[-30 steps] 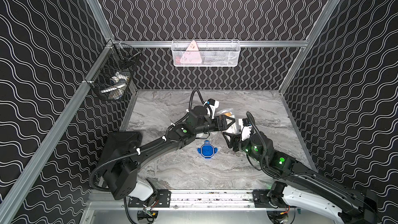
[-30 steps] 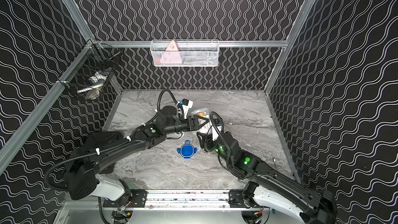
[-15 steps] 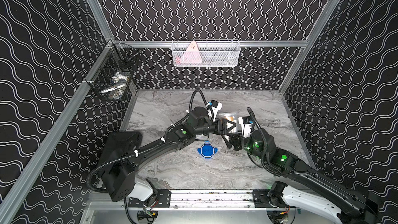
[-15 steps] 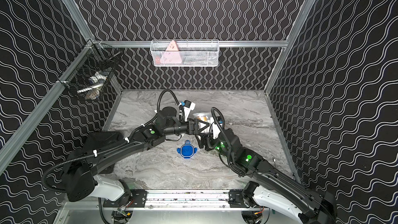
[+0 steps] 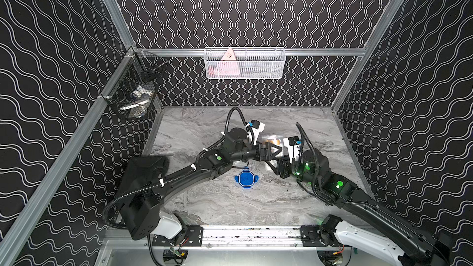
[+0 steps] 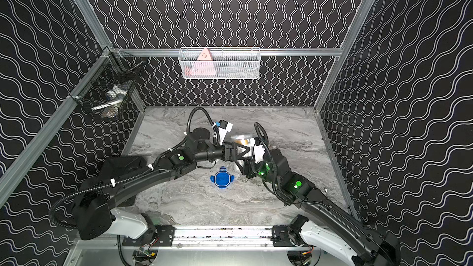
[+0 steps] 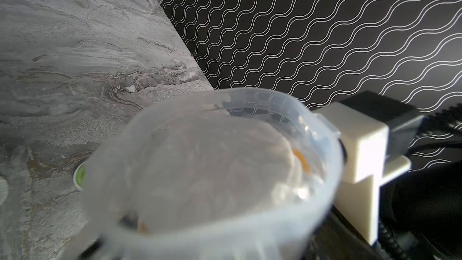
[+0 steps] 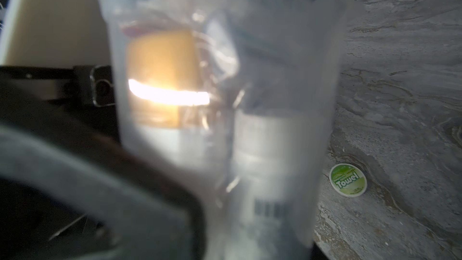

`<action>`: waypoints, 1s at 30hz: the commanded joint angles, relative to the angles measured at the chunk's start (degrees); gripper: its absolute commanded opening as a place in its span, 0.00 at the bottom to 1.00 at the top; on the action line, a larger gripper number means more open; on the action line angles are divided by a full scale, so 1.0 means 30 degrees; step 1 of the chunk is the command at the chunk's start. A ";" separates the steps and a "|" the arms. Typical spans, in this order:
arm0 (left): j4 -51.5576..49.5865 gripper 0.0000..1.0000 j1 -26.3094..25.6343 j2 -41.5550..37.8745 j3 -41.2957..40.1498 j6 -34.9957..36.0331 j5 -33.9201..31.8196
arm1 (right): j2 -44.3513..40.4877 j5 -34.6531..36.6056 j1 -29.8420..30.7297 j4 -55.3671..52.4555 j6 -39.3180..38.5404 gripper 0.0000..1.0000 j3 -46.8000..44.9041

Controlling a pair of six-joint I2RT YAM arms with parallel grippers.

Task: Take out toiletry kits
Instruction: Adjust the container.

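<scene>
Left end effector and right end effector at a clear cup, blue lid nearby.

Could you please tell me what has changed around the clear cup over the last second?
The left hand has edged slightly toward the right hand, which has turned a little on the near side of the clear cup. Whether either hand took hold or let go cannot be told. The cup stays between the two hands, and the blue lid lies where it was.
</scene>
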 commanded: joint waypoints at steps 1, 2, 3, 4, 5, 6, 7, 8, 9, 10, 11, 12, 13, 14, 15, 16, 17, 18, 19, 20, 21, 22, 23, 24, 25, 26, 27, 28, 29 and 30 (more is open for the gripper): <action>0.0203 0.97 -0.0007 -0.0373 0.0179 0.0351 -0.0422 | -0.0085 0.0846 -0.0028 -0.0535 0.0173 0.49 0.0407; -0.0040 0.98 -0.0025 -0.0487 0.0262 0.0467 -0.0672 | -0.0060 0.0943 -0.0022 -0.0806 0.0126 0.49 0.0463; -0.0354 0.99 -0.0015 -0.0596 0.0375 0.0611 -0.0842 | -0.0053 0.1077 -0.0014 -0.0959 0.0090 0.49 0.0449; -0.0688 0.99 -0.0007 -0.0727 0.0502 0.0731 -0.1071 | 0.0001 0.1228 -0.0024 -0.1190 0.0077 0.49 0.0525; -0.1234 0.99 -0.0016 -0.0842 0.0659 0.0972 -0.1402 | 0.0047 0.1460 -0.0013 -0.1524 0.0067 0.49 0.0652; -0.1923 0.99 0.0018 -0.0989 0.0857 0.1245 -0.1822 | 0.0209 0.1654 -0.0007 -0.1949 0.0081 0.50 0.0870; -0.2564 0.99 0.0029 -0.1176 0.0975 0.1497 -0.2271 | 0.0345 0.1880 -0.0029 -0.2457 0.0118 0.50 0.1143; -0.3319 0.99 0.0072 -0.1417 0.1075 0.1862 -0.2734 | 0.0555 0.2032 -0.0030 -0.3064 0.0166 0.50 0.1487; -0.4061 0.99 0.0089 -0.1772 0.1107 0.2273 -0.3254 | 0.0785 0.2243 -0.0022 -0.3735 0.0239 0.50 0.1840; -0.4758 0.99 0.0117 -0.2105 0.1115 0.2616 -0.3842 | 0.0998 0.2397 -0.0024 -0.4359 0.0346 0.51 0.2187; -0.5488 0.99 0.0183 -0.2577 0.1059 0.2991 -0.4502 | 0.1382 0.2407 -0.0030 -0.5237 0.0418 0.51 0.2710; -0.6114 0.99 0.0310 -0.3051 0.0907 0.3314 -0.5090 | 0.1838 0.2441 -0.0029 -0.6295 0.0520 0.51 0.3255; -0.6489 0.99 0.0453 -0.3430 0.0668 0.3473 -0.5453 | 0.2150 0.2413 -0.0030 -0.7108 0.0653 0.51 0.3649; -0.6764 0.99 0.0699 -0.3813 0.0317 0.3578 -0.5715 | 0.2492 0.2372 -0.0030 -0.8006 0.0729 0.51 0.4030; -0.6789 0.99 0.0927 -0.4253 -0.0171 0.3670 -0.5761 | 0.2781 0.2373 -0.0022 -0.8859 0.0833 0.50 0.4326; -0.6785 0.99 0.1117 -0.4582 -0.0629 0.3656 -0.5813 | 0.2945 0.2425 -0.0015 -0.9465 0.0876 0.50 0.4517; -0.6817 0.99 0.1360 -0.4937 -0.1083 0.3607 -0.5878 | 0.3054 0.2530 -0.0028 -1.0126 0.0938 0.49 0.4668; -0.6845 0.99 0.1619 -0.5239 -0.1612 0.3500 -0.5934 | 0.3087 0.2544 -0.0026 -1.0555 0.0911 0.50 0.4711; -0.6816 0.99 0.1776 -0.5491 -0.2032 0.3390 -0.5947 | 0.3017 0.2650 -0.0026 -1.0764 0.0902 0.50 0.4649; -0.6764 0.99 0.1943 -0.5774 -0.2568 0.3264 -0.6036 | 0.2952 0.2697 -0.0029 -1.0813 0.0858 0.50 0.4436; -0.6738 0.99 0.2043 -0.6022 -0.3078 0.3142 -0.6175 | 0.2958 0.2763 -0.0029 -1.0797 0.0794 0.50 0.4274; -0.6792 0.99 0.2076 -0.6185 -0.3462 0.3009 -0.6298 | 0.2983 0.2797 -0.0015 -1.0901 0.0759 0.50 0.4181; -0.6868 0.99 0.2103 -0.6355 -0.3901 0.2825 -0.6401 | 0.3124 0.2862 -0.0030 -1.0942 0.0785 0.50 0.4058; -0.6913 0.99 0.2090 -0.6475 -0.4323 0.2620 -0.6458 | 0.3387 0.2858 -0.0030 -1.0928 0.0755 0.51 0.3952; -0.6988 0.99 0.2134 -0.6550 -0.4634 0.2484 -0.6491 | 0.3635 0.2838 -0.0030 -1.0881 0.0736 0.51 0.3881; -0.7094 0.99 0.2128 -0.6679 -0.4986 0.2314 -0.6509 | 0.4047 0.2784 -0.0029 -1.0787 0.0733 0.51 0.3815; -0.7136 0.99 0.2125 -0.6778 -0.5313 0.2112 -0.6497 | 0.4607 0.2691 -0.0029 -1.0752 0.0710 0.51 0.3814; -0.7065 0.98 0.2132 -0.6867 -0.5663 0.1837 -0.6480 | 0.5133 0.2587 -0.0054 -1.0752 0.0730 0.51 0.3846; -0.6805 0.98 0.2139 -0.6904 -0.6091 0.1478 -0.6378 | 0.5796 0.2533 -0.0059 -1.0776 0.0759 0.50 0.3923; -0.6354 0.98 0.2123 -0.6784 -0.6643 0.1279 -0.6147 | 0.6392 0.2483 -0.0059 -1.0812 0.0761 0.50 0.4017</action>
